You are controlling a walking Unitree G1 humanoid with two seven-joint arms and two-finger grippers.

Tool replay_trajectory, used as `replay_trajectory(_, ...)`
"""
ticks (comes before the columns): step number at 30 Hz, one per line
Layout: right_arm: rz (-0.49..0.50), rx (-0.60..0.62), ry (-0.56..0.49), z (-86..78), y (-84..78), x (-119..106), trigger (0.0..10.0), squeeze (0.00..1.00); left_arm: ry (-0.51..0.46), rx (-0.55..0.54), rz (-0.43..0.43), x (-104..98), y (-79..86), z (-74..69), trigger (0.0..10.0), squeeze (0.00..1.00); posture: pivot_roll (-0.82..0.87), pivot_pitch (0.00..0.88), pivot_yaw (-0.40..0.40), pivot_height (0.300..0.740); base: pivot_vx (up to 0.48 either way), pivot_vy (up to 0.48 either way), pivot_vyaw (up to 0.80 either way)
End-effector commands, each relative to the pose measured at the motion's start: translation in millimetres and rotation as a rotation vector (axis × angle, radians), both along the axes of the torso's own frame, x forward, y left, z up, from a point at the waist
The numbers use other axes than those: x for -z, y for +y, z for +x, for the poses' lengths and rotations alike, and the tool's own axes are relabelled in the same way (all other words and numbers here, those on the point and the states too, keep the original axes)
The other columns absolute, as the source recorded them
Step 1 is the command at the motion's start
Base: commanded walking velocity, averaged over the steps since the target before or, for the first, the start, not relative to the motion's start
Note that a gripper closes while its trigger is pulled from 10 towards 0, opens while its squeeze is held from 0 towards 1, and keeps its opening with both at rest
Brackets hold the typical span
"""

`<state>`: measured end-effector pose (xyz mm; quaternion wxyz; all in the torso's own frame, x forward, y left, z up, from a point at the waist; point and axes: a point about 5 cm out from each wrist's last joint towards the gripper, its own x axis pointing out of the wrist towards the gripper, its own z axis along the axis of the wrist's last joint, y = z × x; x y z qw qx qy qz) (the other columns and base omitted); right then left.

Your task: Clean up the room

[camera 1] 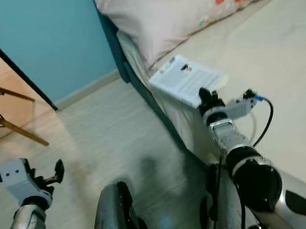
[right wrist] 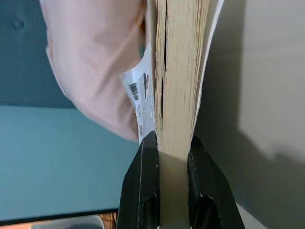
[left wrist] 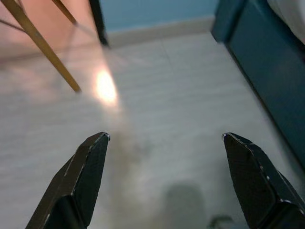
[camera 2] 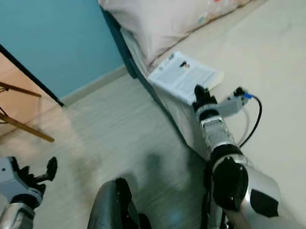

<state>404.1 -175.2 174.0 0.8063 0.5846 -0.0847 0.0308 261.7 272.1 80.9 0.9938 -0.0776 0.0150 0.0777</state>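
A white paperback book (camera 1: 185, 79) lies at the edge of the bed, just below the pillow (camera 1: 185, 6). My right gripper (camera 1: 205, 95) is shut on the book's near edge; in the right wrist view its fingers (right wrist: 143, 191) clamp the yellowed page block (right wrist: 176, 71) from both sides. My left gripper (left wrist: 164, 143) hangs low over the wooden floor (left wrist: 152, 95), open, with nothing between its fingers (left wrist: 81, 176).
The bed (camera 1: 280, 67) with a cream sheet takes up the right side, its dark teal frame (camera 1: 151, 98) running along the floor. A teal wall (camera 1: 50, 38) stands behind. A white chair with wooden legs (camera 1: 11, 128) is at the far left.
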Motion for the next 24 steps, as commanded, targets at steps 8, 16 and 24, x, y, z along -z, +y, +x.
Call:
replay_trajectory(8,0.019,0.12,-0.055,4.5,-28.5,-27.9,10.0,0.0,0.072,0.005,-0.016,5.0,-2.8,-21.1,10.0,0.0,0.22,0.484,0.075,0.535,0.0,0.0,0.0)
replay_trajectory(16,-0.042,0.113,0.052,-0.2,-29.8,-6.4,10.0,0.57,0.11,0.005,-0.024,3.4,-5.9,-24.0,10.0,0.0,0.22,0.468,0.073,0.535,0.0,0.0,0.0)
replay_trajectory(24,-0.071,0.141,0.108,-4.4,-34.3,5.6,10.0,0.97,0.107,-0.011,-0.054,2.9,-9.9,-19.7,10.0,0.0,0.2,0.437,0.058,0.535,0.0,0.0,0.0)
